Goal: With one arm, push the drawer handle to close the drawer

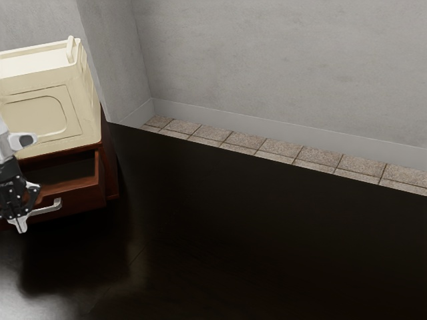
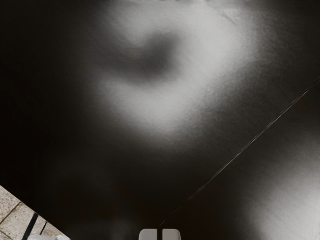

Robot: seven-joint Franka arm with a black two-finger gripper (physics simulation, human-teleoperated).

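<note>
My gripper (image 1: 20,225) is narrow, tips together, right by the handle (image 1: 56,204); whether they touch, I can't tell. That bar looks hard, smooth and sturdy: I'd press squarely near its middle, no grasp needed, lest I skid off. Beyond it the drawer (image 1: 85,195), open from the cabinet (image 1: 111,177), seems wooden, moderately heavy, likely to slide under steady pressure.

Arm (image 1: 5,145): at the exterior view's left edge, pale section uppermost, reaching downward. Black gripper (image 1: 21,225): beneath that section, pointing down at a slight tilt. Pale fingertips (image 2: 149,234): drawn together, side by side, a thin dark line between them.
</note>
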